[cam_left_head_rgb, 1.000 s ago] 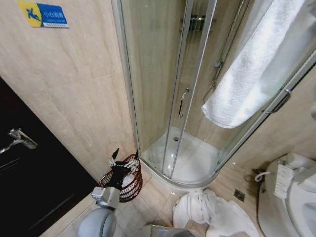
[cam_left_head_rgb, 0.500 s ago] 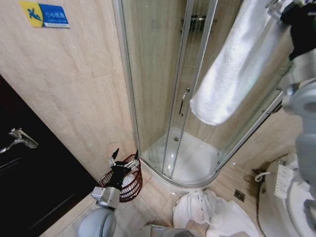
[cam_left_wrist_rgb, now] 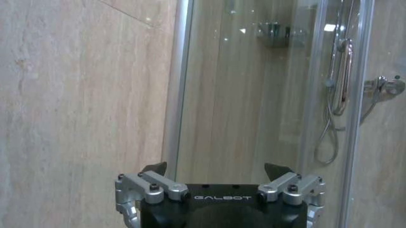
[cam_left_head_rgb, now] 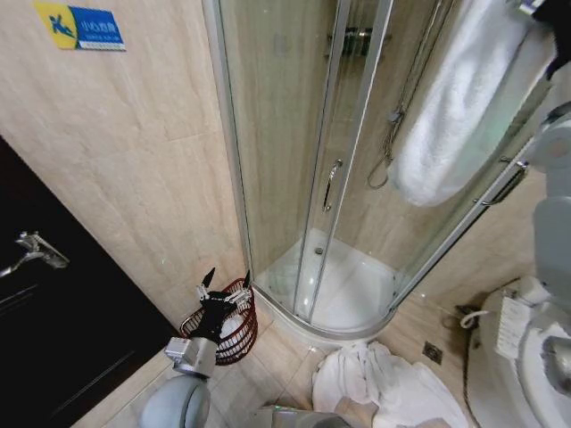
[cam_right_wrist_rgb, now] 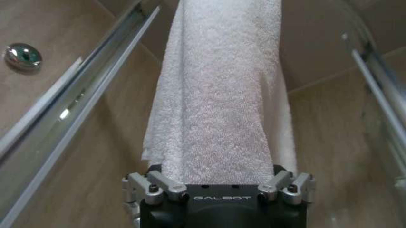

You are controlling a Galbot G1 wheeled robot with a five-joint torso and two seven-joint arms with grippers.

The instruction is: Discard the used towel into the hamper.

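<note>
A white towel (cam_left_head_rgb: 464, 107) hangs high at the right, in front of the shower glass. My right gripper (cam_left_head_rgb: 546, 16) is open around its upper end; in the right wrist view the towel (cam_right_wrist_rgb: 219, 95) runs straight out from between the gripper (cam_right_wrist_rgb: 219, 176) jaws and covers the fingertips. The hamper (cam_left_head_rgb: 243, 343), a dark reddish-brown wire basket, stands on the floor at the lower left, against the shower base. My left gripper (cam_left_head_rgb: 228, 278) hovers just over its rim, open and holding nothing. In the left wrist view that gripper (cam_left_wrist_rgb: 216, 168) faces the shower glass.
The curved glass shower enclosure (cam_left_head_rgb: 294, 134) takes up the middle. A pile of white cloth (cam_left_head_rgb: 384, 383) lies on the floor before it, beside a floor drain (cam_left_head_rgb: 432, 353). A toilet (cam_left_head_rgb: 526, 357) stands at the right, and a dark door (cam_left_head_rgb: 53, 339) at the left.
My right arm has come into view at the top right with the towel. The towel swung left, then back right, and now hangs narrower. The left arm has not moved.
</note>
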